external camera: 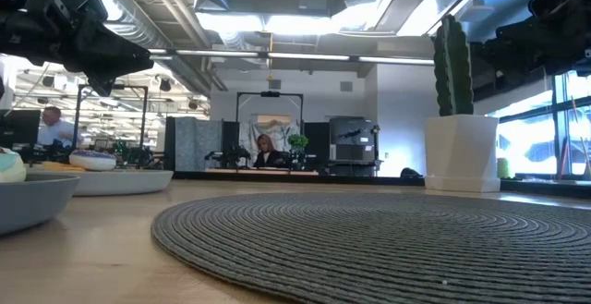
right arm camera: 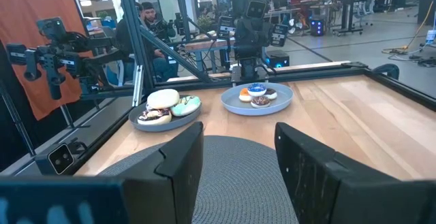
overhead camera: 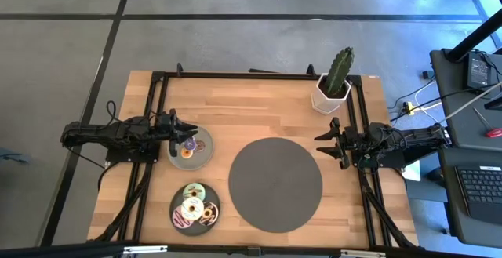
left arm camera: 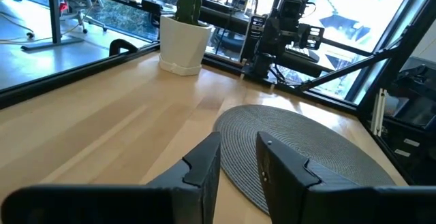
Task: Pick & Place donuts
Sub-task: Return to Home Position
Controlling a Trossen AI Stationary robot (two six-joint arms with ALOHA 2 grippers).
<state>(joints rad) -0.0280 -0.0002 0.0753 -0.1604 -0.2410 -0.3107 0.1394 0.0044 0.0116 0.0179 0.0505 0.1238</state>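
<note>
Here, gathered at the left of the table (overhead camera: 235, 109): small donuts (overhead camera: 190, 146) on the grey plate (overhead camera: 202, 161), larger donuts (overhead camera: 194, 207) on the dark plate (overhead camera: 213, 197) nearer. Probably light, stiff, slick-iced; best pinched across one side of a ring. Poised over the grey plate's far left edge, left gripper (overhead camera: 187, 136) slightly parted, empty; waiting at the right, right gripper (overhead camera: 321, 143) about half open.

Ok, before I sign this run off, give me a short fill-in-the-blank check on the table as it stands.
1. All the donuts lie on plates; the round woven mat carries ___ of them.
2. The grey plate and the dark plate both sit on the ___ arm's side.
3. The cactus stands in a ___ pot.
4. The right gripper has its fingers ___, holding nothing.

Missing words: none; left; white; open.
</note>
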